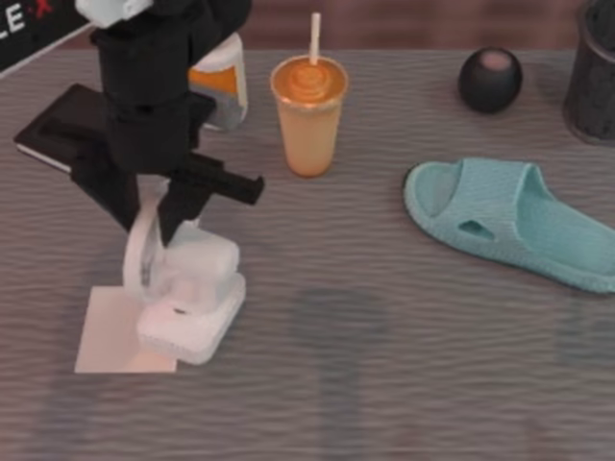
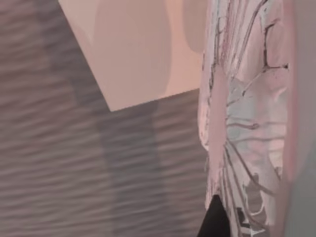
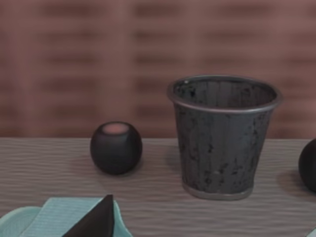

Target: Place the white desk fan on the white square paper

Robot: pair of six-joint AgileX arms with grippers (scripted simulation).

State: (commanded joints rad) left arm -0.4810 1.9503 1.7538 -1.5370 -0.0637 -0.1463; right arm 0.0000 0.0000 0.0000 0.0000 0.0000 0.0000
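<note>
The left gripper (image 1: 154,226) hangs low over the near left part of the table, its black fingers (image 1: 178,213) clamped on either side of the fan's round head; the fan (image 1: 187,298) stands with its head toward the gripper and its square base toward the near edge; the base overlaps the right edge of the paper (image 1: 110,331), part on the sheet and part past it on the table, and whether it rests there or is held just above it cannot be told; the left wrist view shows the fan's grille (image 2: 247,123) close up, a black fingertip (image 2: 215,222) against it, and a corner of the paper (image 2: 143,54) on the table beyond

A black notebook (image 1: 58,130) lies behind the left arm near the left edge, and an orange and white container (image 1: 226,82) stands partly hidden by the arm; an orange cup (image 1: 307,115) with a straw stands just right of it; a teal slipper (image 1: 509,221) lies on the right side, a dark ball (image 1: 490,79) behind it, and a dark metal bucket (image 1: 591,72) at the far right edge

The right arm is out of the top view; its wrist view shows only a dark finger tip (image 3: 96,222) over the slipper (image 3: 44,217), facing the ball (image 3: 116,147) and the bucket (image 3: 224,136), so whether that pincer is apart or together cannot be told
</note>
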